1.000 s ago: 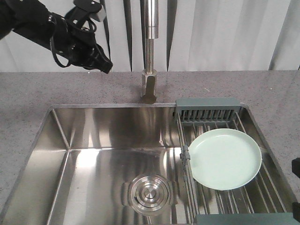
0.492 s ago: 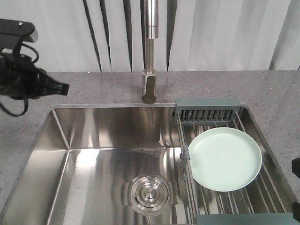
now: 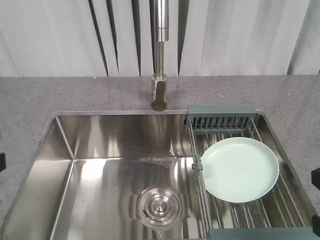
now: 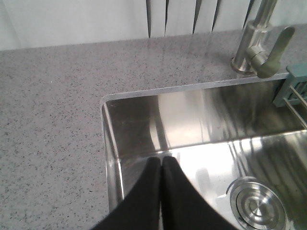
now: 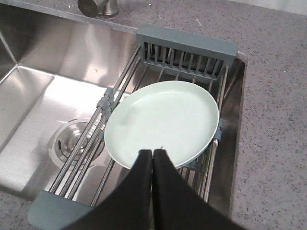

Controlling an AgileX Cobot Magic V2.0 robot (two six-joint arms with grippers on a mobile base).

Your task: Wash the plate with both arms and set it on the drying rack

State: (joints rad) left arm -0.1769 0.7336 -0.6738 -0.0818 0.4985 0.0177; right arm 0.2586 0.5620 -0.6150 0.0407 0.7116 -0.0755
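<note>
The pale mint-green plate (image 3: 240, 170) lies flat on the drying rack (image 3: 221, 118), which spans the right end of the sink. In the right wrist view the plate (image 5: 163, 120) rests on the rack's wires, below the slotted comb end (image 5: 184, 48). My right gripper (image 5: 152, 153) is shut with nothing in it, its tips over the plate's near rim and apart from it. My left gripper (image 4: 160, 160) is shut and empty, hovering by the sink's left edge. In the front view only small black bits of the arms show at the frame edges (image 3: 316, 177).
A steel faucet (image 3: 160, 60) stands behind the sink basin (image 3: 100, 150), and a round drain (image 3: 159, 205) sits in its floor. Grey speckled counter (image 3: 45, 97) surrounds the sink. Pale curtains hang behind.
The left arm has swung from the upper left out of the front view. The plate and rack have not moved.
</note>
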